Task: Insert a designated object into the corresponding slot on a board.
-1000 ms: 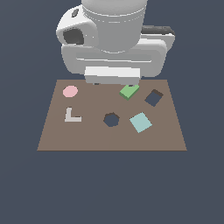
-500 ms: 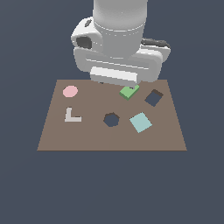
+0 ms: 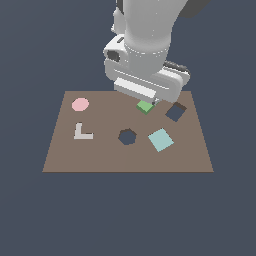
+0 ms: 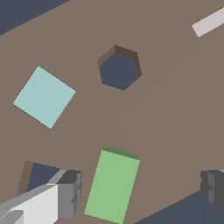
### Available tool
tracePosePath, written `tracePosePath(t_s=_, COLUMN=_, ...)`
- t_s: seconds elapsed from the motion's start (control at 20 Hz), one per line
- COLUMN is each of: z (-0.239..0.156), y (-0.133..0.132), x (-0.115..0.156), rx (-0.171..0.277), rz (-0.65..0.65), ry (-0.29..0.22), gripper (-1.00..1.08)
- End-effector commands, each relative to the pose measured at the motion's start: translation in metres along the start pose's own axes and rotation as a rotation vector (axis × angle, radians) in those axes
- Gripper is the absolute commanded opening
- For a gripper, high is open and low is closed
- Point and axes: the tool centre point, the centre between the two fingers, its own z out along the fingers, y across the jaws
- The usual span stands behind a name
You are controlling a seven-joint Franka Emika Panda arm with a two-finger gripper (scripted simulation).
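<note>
Gripper (image 4: 140,188) lowered since a second ago, jaws apart astride green block (image 4: 112,185) on board (image 3: 60,150); grasp pending, square slot (image 3: 175,111) unfilled.

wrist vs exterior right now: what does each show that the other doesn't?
Wrist only: the claw with its fingers standing apart on either side of the green block, not touching it; also the side walls inside the hexagonal hole.

Exterior only: the pink disc, the whole grey L piece, the full board outline, and the arm's body hiding the claw.

Both: green block, teal tile, hexagonal hole, square slot, board.
</note>
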Motion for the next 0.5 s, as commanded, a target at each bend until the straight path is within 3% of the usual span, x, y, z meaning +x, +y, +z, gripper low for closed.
tracePosePath(t_s=0.0, z=0.011, y=-0.003, x=-0.009, rx=-0.001, rz=0.062, ry=0.000, gripper=1.00)
tracePosePath(t_s=0.45, z=0.039, y=-0.013, x=-0.031, rx=-0.003, rz=0.213, ry=-0.002, gripper=1.00)
